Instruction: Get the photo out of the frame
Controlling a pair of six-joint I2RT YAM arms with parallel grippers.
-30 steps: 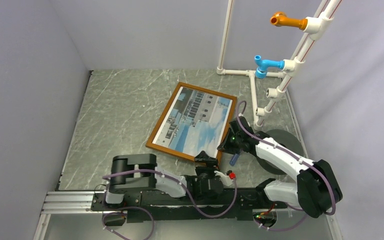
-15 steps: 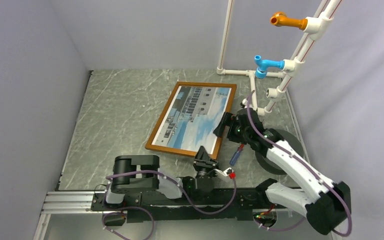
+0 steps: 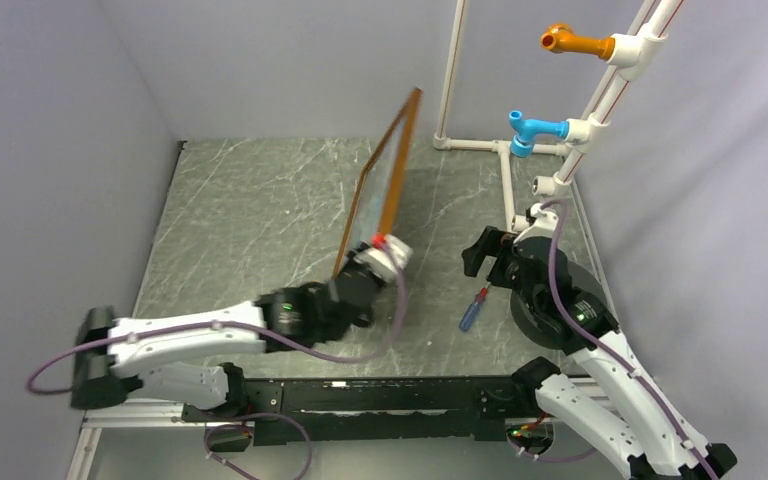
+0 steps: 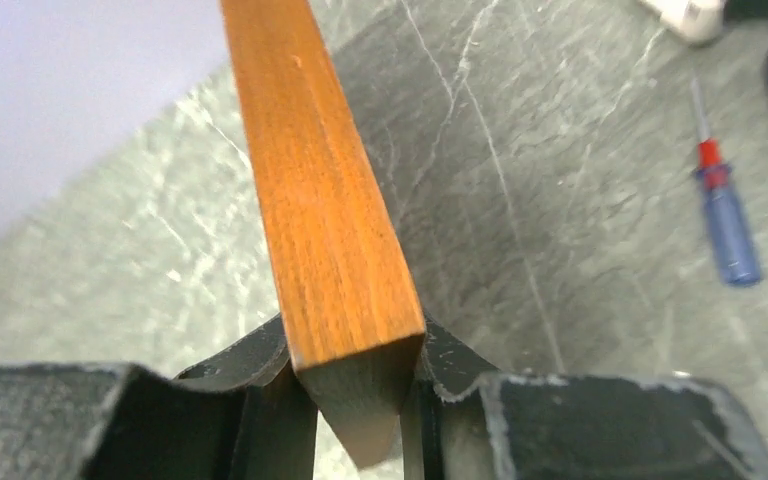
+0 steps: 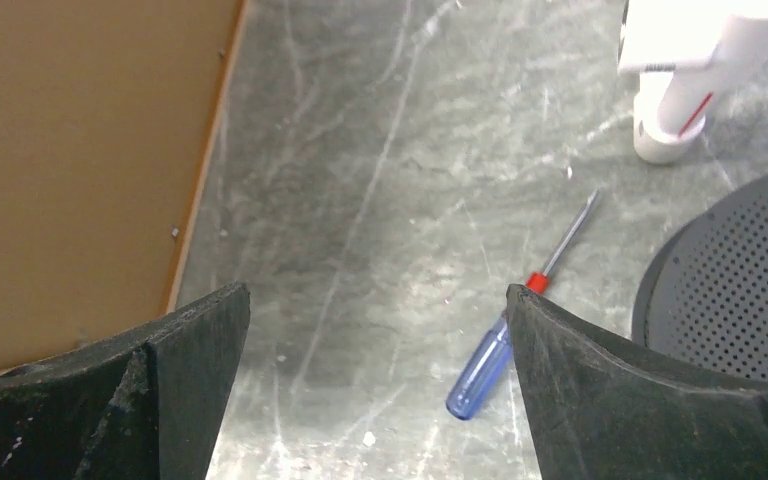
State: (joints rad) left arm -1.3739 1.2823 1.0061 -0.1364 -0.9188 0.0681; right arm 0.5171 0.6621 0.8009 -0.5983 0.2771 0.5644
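The frame (image 3: 401,160) stands nearly upright above the table, seen almost edge-on. My left gripper (image 3: 372,250) is shut on its lower corner. In the left wrist view the reddish-brown wood rail (image 4: 320,200) sits pinched between both black fingers of that gripper (image 4: 355,350). The photo shows only as a thin bluish sliver (image 3: 378,190) from above. Its light-brown backing board (image 5: 80,170) fills the left of the right wrist view. My right gripper (image 3: 480,252) is open and holds nothing, apart from the frame on its left. Its jaws (image 5: 375,340) stand wide over bare table.
A blue-handled screwdriver (image 3: 471,309) lies on the marble table just right of the frame (image 5: 500,355) (image 4: 725,215). A black perforated disc (image 3: 555,300) (image 5: 730,280) sits at the right edge. A white pipe rack (image 3: 570,130) with blue and orange pegs stands at the back right.
The frame lay flat on the table; my left gripper shut on its near corner and lifted it upright. My right gripper opened and drew back to the right.
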